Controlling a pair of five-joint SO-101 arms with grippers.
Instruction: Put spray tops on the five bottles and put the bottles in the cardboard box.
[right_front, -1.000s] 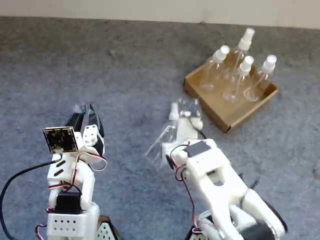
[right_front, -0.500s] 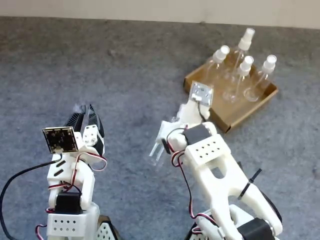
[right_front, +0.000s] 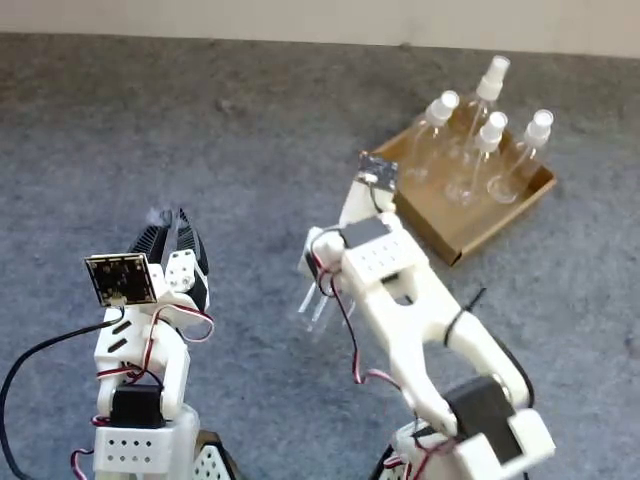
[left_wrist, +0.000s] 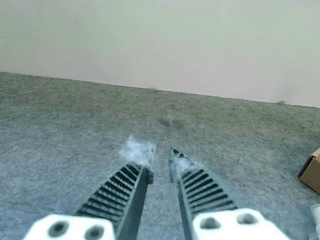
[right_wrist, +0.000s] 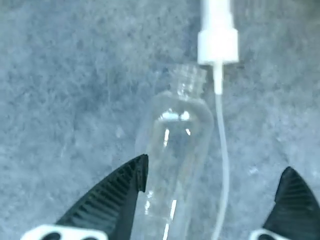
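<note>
Wide-spread jaws of the right gripper (right_wrist: 216, 166) astride the clear bottle (right_wrist: 172, 150), lying uncapped on the carpet (right_wrist: 60, 75), closer to one jaw than the other, spray top (right_wrist: 217, 40) loose just beside its neck. Likely light, rigid, slick and ready to roll; best pinched across the mid-body.

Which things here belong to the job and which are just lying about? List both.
Job: cardboard box, four capped bottles in it, uncapped bottle, loose spray top, right gripper.
Lying about: fluff on the left gripper, grey carpet.
</note>
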